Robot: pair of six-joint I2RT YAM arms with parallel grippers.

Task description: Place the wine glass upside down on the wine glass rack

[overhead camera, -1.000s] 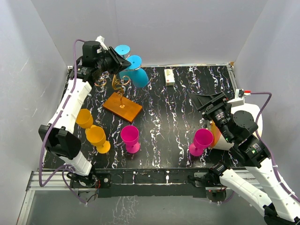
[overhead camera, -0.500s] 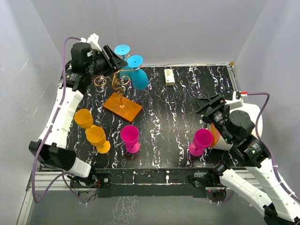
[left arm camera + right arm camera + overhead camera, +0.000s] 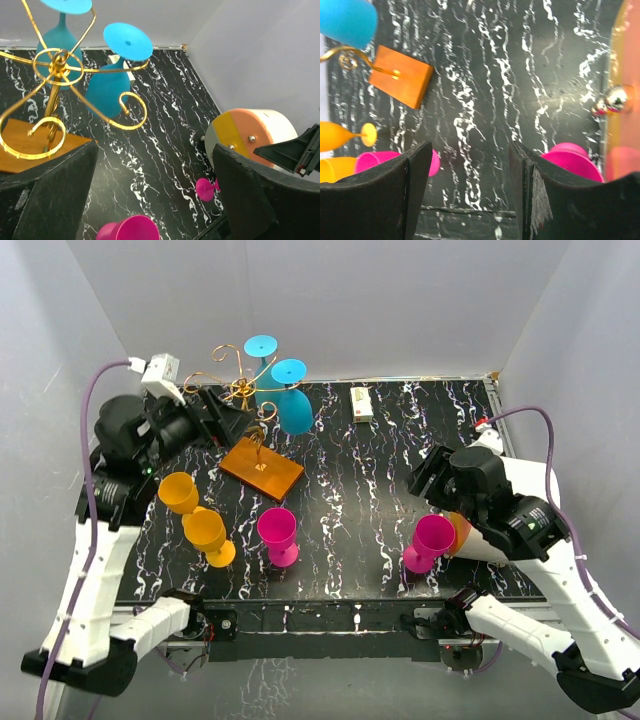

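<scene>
- Left gripper [image 3: 232,420] has backed off the wine glass rack [image 3: 262,468], jaws released and empty.
- 2 blue wine glasses [image 3: 293,410] hang inverted there.
- Right gripper [image 3: 430,475], jaws apart and empty, hovers by a magenta wine glass [image 3: 430,540]; next probably calls for grasping it.

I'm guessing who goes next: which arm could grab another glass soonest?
Probably the right: the right claw, open, hovers close by a standing pink glass, while the left claw is up beside the rack.

Black desk [image 3: 400,470], white marble veining. Gold wire wine glass rack [image 3: 240,390], orange-brown base. Blue plastic wine glasses [image 3: 293,410]; two amber-yellow plastic goblets [image 3: 205,530]; two magenta plastic goblets [image 3: 277,530].
</scene>
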